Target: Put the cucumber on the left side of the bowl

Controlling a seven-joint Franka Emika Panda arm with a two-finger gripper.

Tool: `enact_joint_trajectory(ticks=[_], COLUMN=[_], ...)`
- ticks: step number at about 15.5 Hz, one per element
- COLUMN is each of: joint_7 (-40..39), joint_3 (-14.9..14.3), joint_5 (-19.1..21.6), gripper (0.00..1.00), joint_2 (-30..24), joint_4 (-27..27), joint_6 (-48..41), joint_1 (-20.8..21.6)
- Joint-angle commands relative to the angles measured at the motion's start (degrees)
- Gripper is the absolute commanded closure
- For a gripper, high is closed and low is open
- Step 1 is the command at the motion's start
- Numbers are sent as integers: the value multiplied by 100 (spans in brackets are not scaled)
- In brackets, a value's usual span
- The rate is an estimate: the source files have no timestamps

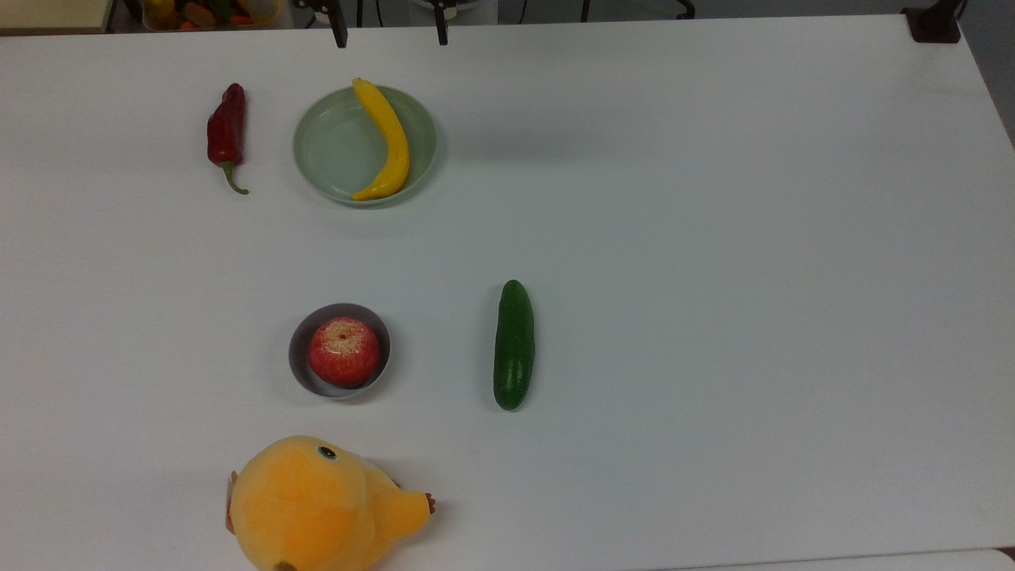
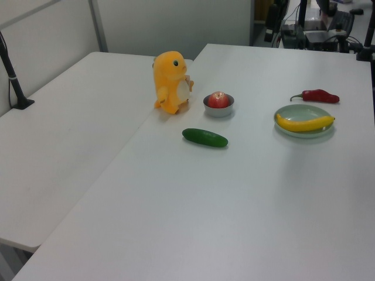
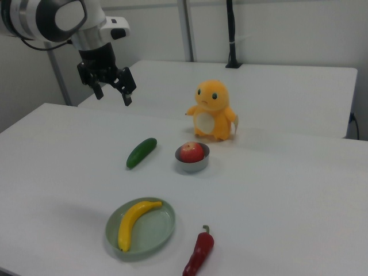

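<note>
Cucumber (image 1: 514,345) flat on white surface (image 1: 714,277), well apart from bowl (image 1: 302,366) holding apple (image 1: 343,352), on top view's right. End effector (image 3: 114,95) raised above surface, fingers apart, empty.

A banana (image 1: 384,143) lies in a green dish (image 1: 333,151) (chili pepper (image 1: 227,131) beside).

One cucumber (image 1: 514,345), one bowl (image 1: 301,361), one apple (image 1: 343,351), one banana (image 1: 387,143), one green dish (image 1: 329,151), one chili pepper (image 1: 227,131), one plush toy (image 1: 313,505).
</note>
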Motion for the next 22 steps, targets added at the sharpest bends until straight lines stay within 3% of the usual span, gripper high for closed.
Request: enact_joint_trajectory(ticks=[1,18,22], joint_7=[-146,-207,-1092], joint_3=[-8,28,28], joint_5=[67,58,-3], gripper=[0,0,0], joint_2=[9,124,334], joint_4=[-45,-53,-115], joint_6=[-199,-184,-166], joint_1=[-8,-8,-61])
